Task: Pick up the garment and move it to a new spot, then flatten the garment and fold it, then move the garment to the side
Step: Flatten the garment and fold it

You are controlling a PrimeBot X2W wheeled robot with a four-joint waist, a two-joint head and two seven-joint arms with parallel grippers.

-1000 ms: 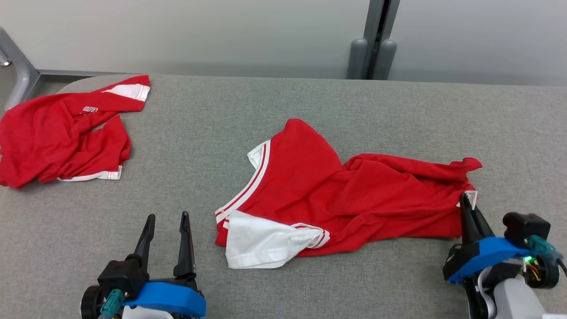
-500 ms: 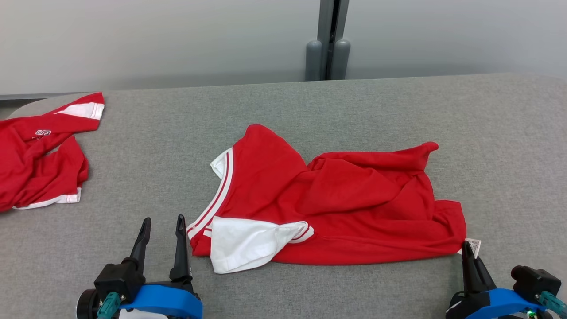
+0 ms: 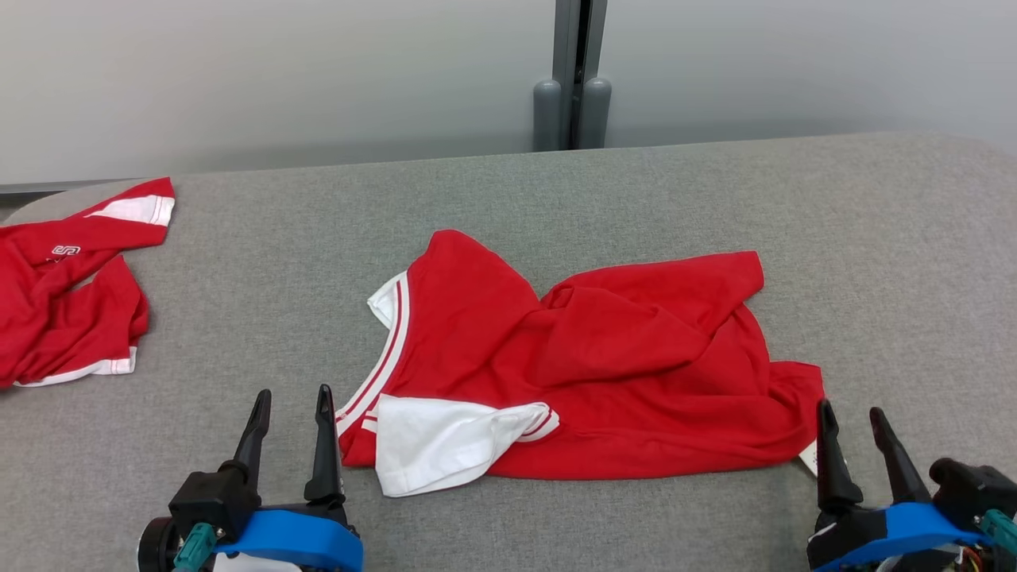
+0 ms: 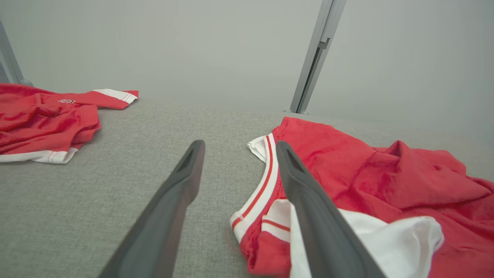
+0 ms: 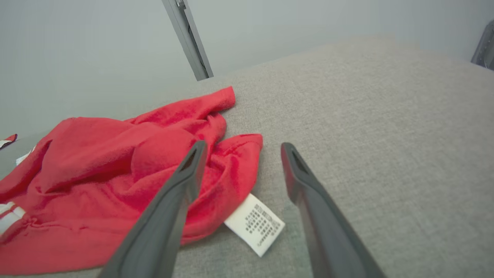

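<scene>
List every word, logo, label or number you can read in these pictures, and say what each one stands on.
No text reads clearly.
White care tag at the hem of the crumpled red-and-white jersey: rows of tiny dark print, too small to read.
White logo on the second red garment at the left: too small and blurred to read.

Left end effector point(image 3: 290, 397) and right end effector point(image 3: 850, 415), both low, fingers spread.

Red garment point(image 3: 604, 373) with a white sleeve point(image 3: 433, 445) and red-and-white striped trim point(image 3: 389, 349), white label point(image 5: 254, 224) printed in dark text, grey woven tabletop point(image 3: 874, 238), and a second red garment point(image 3: 63, 310) trimmed white.
</scene>
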